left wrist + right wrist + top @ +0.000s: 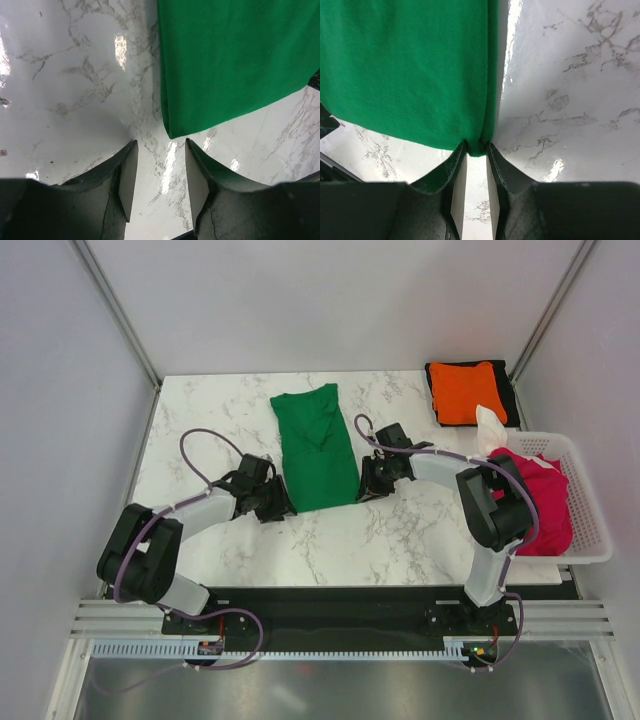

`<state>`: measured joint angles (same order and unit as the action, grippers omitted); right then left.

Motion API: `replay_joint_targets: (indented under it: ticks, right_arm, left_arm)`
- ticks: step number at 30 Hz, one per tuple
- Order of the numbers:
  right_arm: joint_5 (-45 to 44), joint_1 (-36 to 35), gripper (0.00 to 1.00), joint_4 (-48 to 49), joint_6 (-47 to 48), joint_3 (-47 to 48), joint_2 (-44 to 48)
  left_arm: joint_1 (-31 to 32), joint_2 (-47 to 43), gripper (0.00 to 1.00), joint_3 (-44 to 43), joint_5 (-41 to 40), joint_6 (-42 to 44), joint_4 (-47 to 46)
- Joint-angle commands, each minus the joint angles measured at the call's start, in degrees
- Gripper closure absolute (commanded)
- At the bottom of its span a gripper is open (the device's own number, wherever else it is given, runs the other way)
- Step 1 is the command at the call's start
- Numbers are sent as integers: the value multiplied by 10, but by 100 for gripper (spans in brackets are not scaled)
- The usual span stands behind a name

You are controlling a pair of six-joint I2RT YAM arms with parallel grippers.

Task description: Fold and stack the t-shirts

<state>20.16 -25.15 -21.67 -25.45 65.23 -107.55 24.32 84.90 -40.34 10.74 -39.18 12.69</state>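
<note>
Green t-shirt [315,445] lay flat in the middle of the marble surface [200,410], folded lengthwise into a long strip with its hem toward the arms. Just left of the green t-shirt's near left corner, the left hand [161,147] sat low over the surface with its jaws apart and nothing between them; the corner lay just ahead of the fingertips, not touching. At the near right corner, the right hand [476,147] had its jaws drawn in on the hem, the doubled edge bunched between the tips.

Right of and beyond the green t-shirt, an orange t-shirt [468,392] rested folded on a black t-shirt [512,395]. Further right, a white t-shirt [492,426] and a red t-shirt [545,495] lay crumpled in the basket [592,525].

The cloth looked light, thin and limp, so it would probably sag and drag rather than hold its shape, and lifting by one corner would likely skew the strip. Taking both near corners, pinching all the layers at the hem, seemed the best hold for carrying that end over toward the collar. On the glossy surface the free end might slide.
</note>
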Motion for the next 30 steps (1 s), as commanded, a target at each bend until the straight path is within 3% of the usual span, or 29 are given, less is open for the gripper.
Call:
replay_joint_targets:
  ticks: [1, 13, 19, 20, 23, 24, 30]
  right_arm:
    - [-8, 0, 71, 29, 13, -26, 1]
    - [-5, -1, 74, 73, 17, -63, 26]
    - [-1, -1, 81, 80, 20, -69, 30]
    - [-1, -1, 86, 82, 21, -70, 30]
    - [0, 0, 100, 88, 21, -72, 30]
    - [0, -1, 100, 88, 20, -71, 31]
    - [6, 0, 100, 73, 9, -72, 40]
  left_arm:
    - [5, 7, 50, -24, -22, -16, -18]
    - [13, 47, 54, -56, -48, -29, -11]
    - [26, 66, 70, -73, -69, -33, 0]
    - [27, 66, 73, -75, -73, -35, 1]
    - [30, 69, 93, -77, -82, -40, 2]
    - [31, 69, 97, -78, -84, -41, 2]
    - [33, 56, 98, -76, -67, -33, 5]
